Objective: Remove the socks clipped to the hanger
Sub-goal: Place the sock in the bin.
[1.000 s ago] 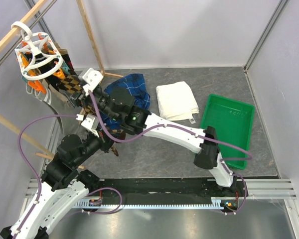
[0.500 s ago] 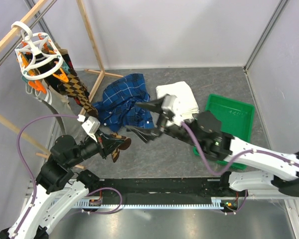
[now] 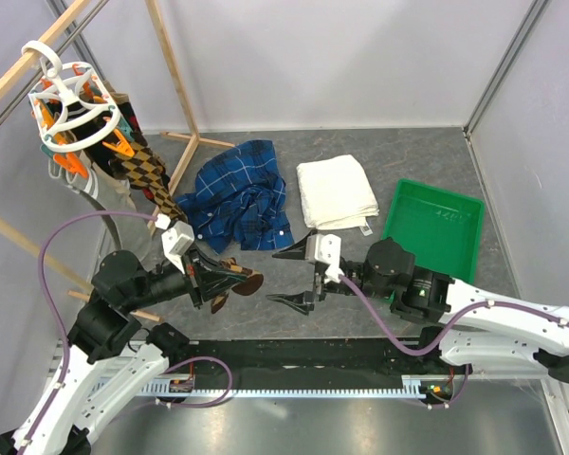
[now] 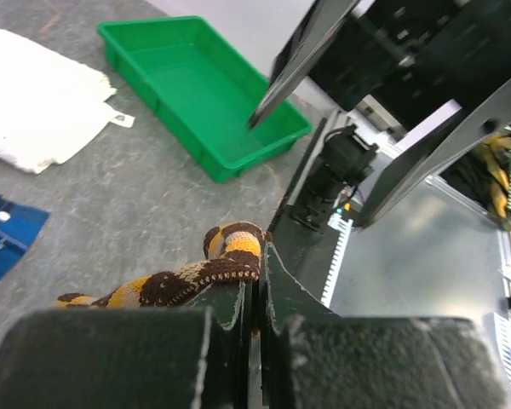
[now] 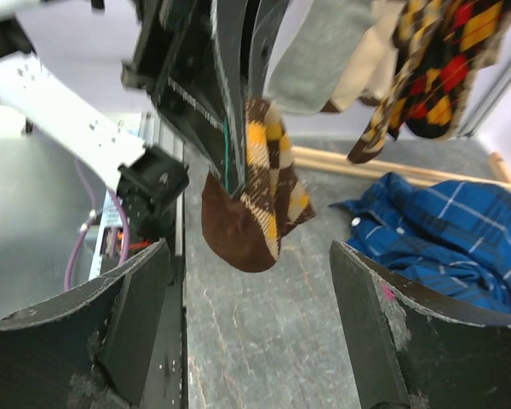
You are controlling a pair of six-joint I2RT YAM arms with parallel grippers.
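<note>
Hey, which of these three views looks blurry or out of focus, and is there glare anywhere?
Top external: evenly lit and sharp, only a mild sheen on the metal base plate. Left wrist: the left claw blurs toward its near housing, the green tray is crisp. Right wrist: the brown checkered sock is fairly sharp, the hanging socks behind it are soft.

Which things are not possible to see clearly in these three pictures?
- Top view: count of mixed-colour socks on the white round plastic hanger; they overlap.
- Left wrist view: most of the brown-yellow checkered sock, behind the left tool.
- Right wrist view: those socks' tops, cut by upper edge.
</note>
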